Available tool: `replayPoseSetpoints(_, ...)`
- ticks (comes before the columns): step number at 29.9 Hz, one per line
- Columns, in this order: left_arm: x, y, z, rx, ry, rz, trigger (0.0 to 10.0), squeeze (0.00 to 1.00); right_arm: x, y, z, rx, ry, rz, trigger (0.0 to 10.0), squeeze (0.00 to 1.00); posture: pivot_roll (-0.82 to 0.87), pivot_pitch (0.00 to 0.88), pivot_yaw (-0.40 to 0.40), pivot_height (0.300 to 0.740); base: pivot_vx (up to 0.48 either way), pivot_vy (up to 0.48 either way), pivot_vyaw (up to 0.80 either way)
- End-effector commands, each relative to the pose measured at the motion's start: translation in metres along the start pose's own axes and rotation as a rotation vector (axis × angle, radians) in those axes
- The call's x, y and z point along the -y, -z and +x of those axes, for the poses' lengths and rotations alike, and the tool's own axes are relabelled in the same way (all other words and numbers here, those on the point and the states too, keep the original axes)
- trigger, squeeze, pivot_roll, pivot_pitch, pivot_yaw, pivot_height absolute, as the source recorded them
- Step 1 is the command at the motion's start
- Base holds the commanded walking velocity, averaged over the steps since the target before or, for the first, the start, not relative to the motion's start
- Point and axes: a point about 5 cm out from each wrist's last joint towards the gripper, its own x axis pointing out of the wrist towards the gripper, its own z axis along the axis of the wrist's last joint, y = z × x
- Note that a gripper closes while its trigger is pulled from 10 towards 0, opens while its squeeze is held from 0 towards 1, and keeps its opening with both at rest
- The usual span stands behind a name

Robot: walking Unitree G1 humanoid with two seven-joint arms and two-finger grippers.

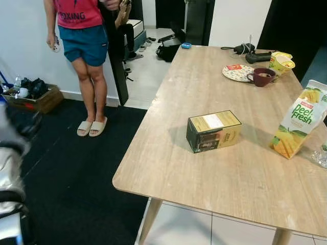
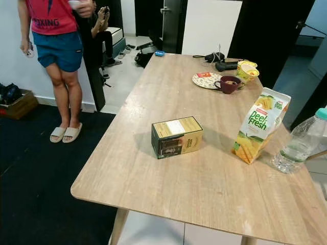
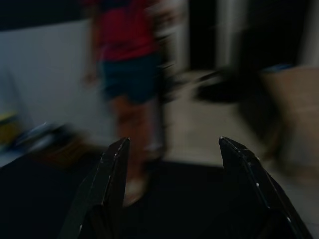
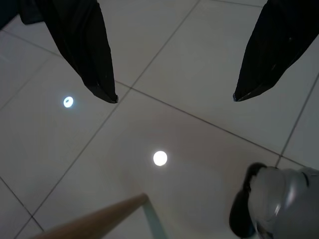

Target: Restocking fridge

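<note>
On the wooden table (image 2: 168, 184) lies a dark green and tan box (image 2: 177, 137) near the middle. A Peel Fresh juice carton (image 2: 259, 131) stands to its right, and a clear water bottle (image 2: 301, 143) with a teal cap stands beside the carton at the table's right edge. My left arm (image 1: 11, 184) hangs blurred at the left, over the dark carpet. In the left wrist view my left gripper (image 3: 172, 142) is open and holds nothing. In the right wrist view my right gripper (image 4: 174, 99) is open above white floor tiles.
A person (image 1: 84, 46) in a red shirt, blue shorts and sandals stands left of the table on the dark carpet (image 1: 76, 173). At the table's far end are a plate (image 2: 205, 80), a maroon mug (image 2: 228, 84) and yellow cups (image 2: 247, 70). A box of plastic bags and bottles sits by the wall.
</note>
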Motion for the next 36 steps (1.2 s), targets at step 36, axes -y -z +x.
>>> replayPoseSetpoints(36,0.108,-0.001,0.014,0.130,0.130,-0.094,10.0,0.00,-0.002,0.008,0.000,-0.016,-0.051,0.004,10.0,0.00,0.07,0.000,-0.041,0.740,0.000,0.000,-0.24)
